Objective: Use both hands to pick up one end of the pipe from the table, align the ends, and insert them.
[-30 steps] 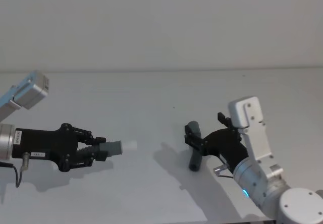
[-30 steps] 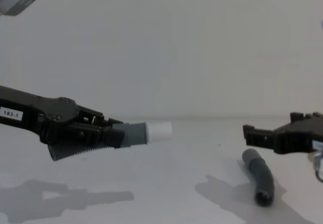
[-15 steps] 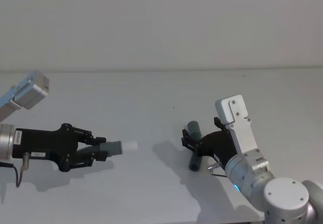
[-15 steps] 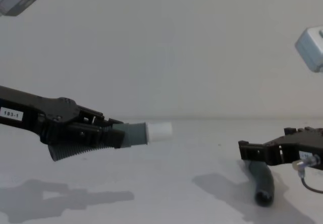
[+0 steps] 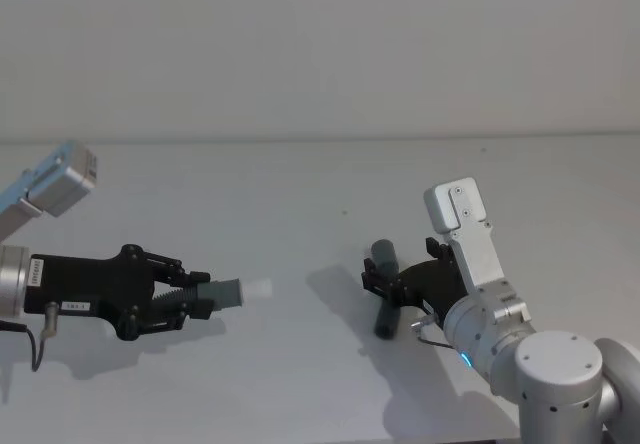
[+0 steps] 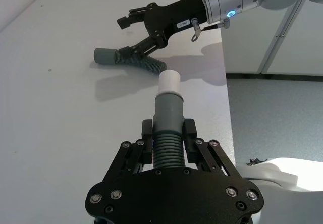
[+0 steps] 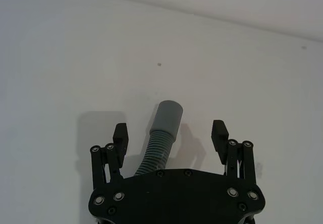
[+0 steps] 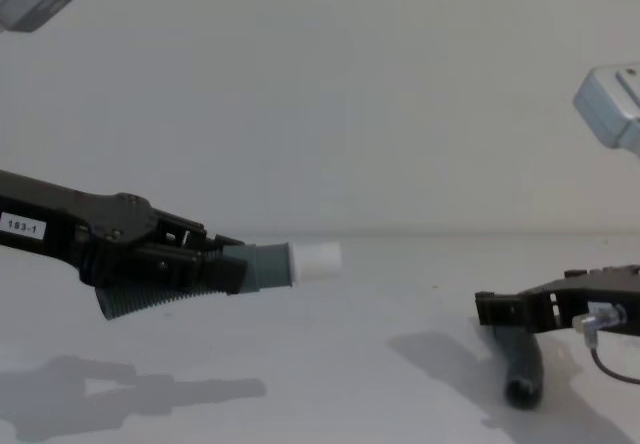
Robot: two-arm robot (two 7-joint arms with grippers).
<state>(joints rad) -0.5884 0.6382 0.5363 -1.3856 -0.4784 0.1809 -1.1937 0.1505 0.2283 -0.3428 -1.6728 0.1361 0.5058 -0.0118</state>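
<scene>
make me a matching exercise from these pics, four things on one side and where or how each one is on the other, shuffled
Things
1. left pincer
2. right pincer
3. white tip
4. cuffed hose piece

States
A. lying on the table
B. open, one finger on each side of a piece it does not grip
C. shut on the white-tipped hose piece, held above the table
D. sticking out in the air, pointing toward the other arm

Pairs: 1-C, 2-B, 3-D, 4-A
</scene>
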